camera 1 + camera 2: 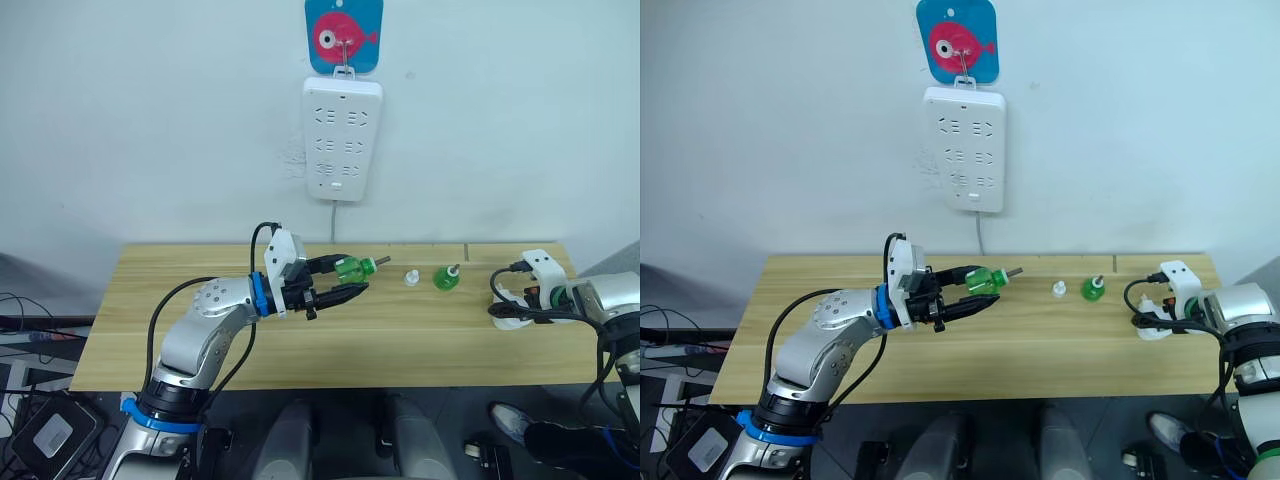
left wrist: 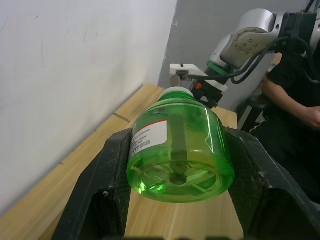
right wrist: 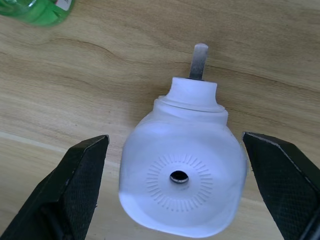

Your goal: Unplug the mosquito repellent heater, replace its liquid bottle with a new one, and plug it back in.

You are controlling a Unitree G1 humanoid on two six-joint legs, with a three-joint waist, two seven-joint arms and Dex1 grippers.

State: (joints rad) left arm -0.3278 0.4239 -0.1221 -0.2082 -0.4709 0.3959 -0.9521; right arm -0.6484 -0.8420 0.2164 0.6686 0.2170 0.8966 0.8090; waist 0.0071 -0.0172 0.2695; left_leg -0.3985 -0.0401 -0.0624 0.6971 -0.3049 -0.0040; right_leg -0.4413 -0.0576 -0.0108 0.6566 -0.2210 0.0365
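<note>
My left gripper is clamped on a green bottle, holding it on its side above the tabletop with its wick pointing toward my right. In the left wrist view the two fingers press against either side of the bottle, whose base faces the camera. Further right, a small white cap sits on the tabletop, and just beside it stands a second green bottle, upright. On the wall above hangs a white power strip under a blue fish hook. At the right end of the tabletop, my right gripper is spread wide, its fingers apart on either side of the white heater. The heater lies on the tabletop between them, untouched, its round vent hole facing the wrist camera and a metal prong sticking out behind it.
</note>
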